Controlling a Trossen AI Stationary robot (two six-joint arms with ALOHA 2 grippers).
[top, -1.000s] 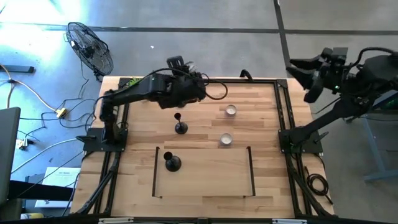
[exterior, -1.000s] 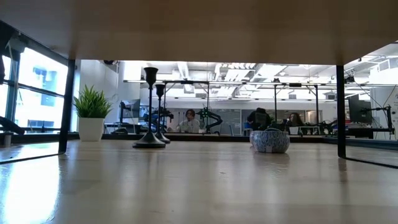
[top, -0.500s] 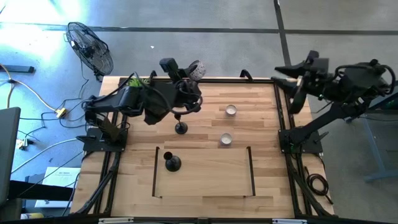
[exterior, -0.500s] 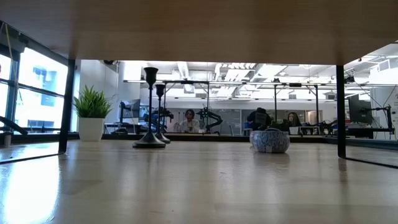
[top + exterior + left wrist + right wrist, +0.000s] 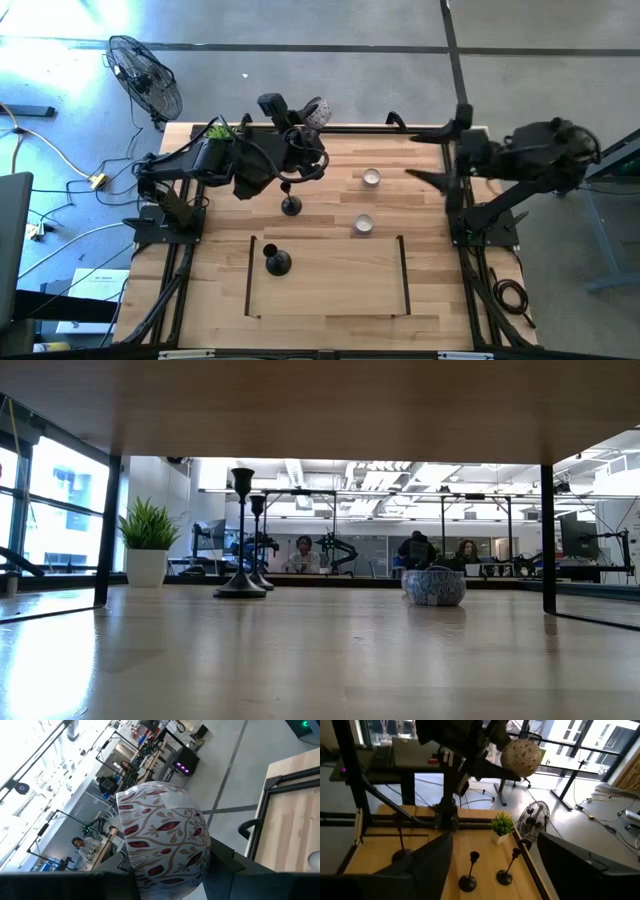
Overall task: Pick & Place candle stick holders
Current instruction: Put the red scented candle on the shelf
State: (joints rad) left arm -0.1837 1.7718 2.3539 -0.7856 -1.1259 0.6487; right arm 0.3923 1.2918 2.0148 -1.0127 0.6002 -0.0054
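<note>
Holding a patterned bowl (image 5: 165,840) pinched aloft, the left gripper (image 5: 305,112) hangs above one candle stick holder (image 5: 291,205); the right gripper (image 5: 440,152), spread wide, should approach the bowl squarely.

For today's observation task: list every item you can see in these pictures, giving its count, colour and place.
candlestick holders: three, black; upright on the table, one inside the marked rectangle, one nearer the back
small round bowls: two, pale; right of the table's middle
potted plant: one, green in a white pot; back left corner of the table
patterned bowl: one, white with red leaves; held up over the table's back edge
table: one, light wood with a black frame
fan: one, black; on the floor beyond the back left corner
people: at least two; far off in the room behind
left gripper: shut on the patterned bowl
right gripper: open, at the table's right edge
</note>
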